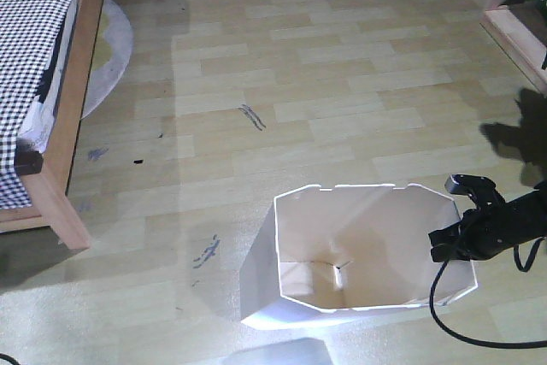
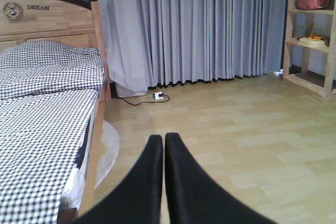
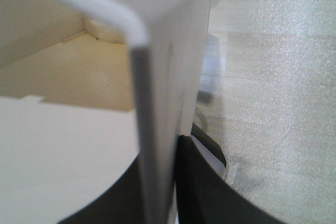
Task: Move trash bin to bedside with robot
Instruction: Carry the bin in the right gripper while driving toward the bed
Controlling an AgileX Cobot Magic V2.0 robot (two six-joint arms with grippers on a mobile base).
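At the far left stands the bed (image 1: 75,117), a light wooden frame carrying a mattress in black-and-white check. Only its near corner and side rail show in the front view. Farther back, a round grey rug (image 1: 118,44) pokes out from under the frame.

The left gripper (image 2: 164,142) shows only in its own camera. Its two black fingers are pressed together and hold nothing. It points across the room with the bed on its left and grey curtains (image 2: 199,24) behind.

Next comes pale plank floor (image 1: 282,83), marked with a few dark scuffs.

Right of centre, close to the robot, stands the trash bin (image 1: 256,275). It is white and eight-sided at the rim, with its open mouth up and its long axis roughly upright. From this high angle I cannot tell whether it leans. It is well apart from the bed, which lies to its left and a little ahead.

The right gripper (image 1: 461,241) sits on the bin's right rim, black, with a cable looping below it. Its wrist view shows the fingers (image 3: 202,192) closed narrow on the thin wall, one outside and one inside.

So the right arm has the bin, gripped on the side away from the bed. The move ahead looks like a leftward carry, and I would guess the thin wall may flex.
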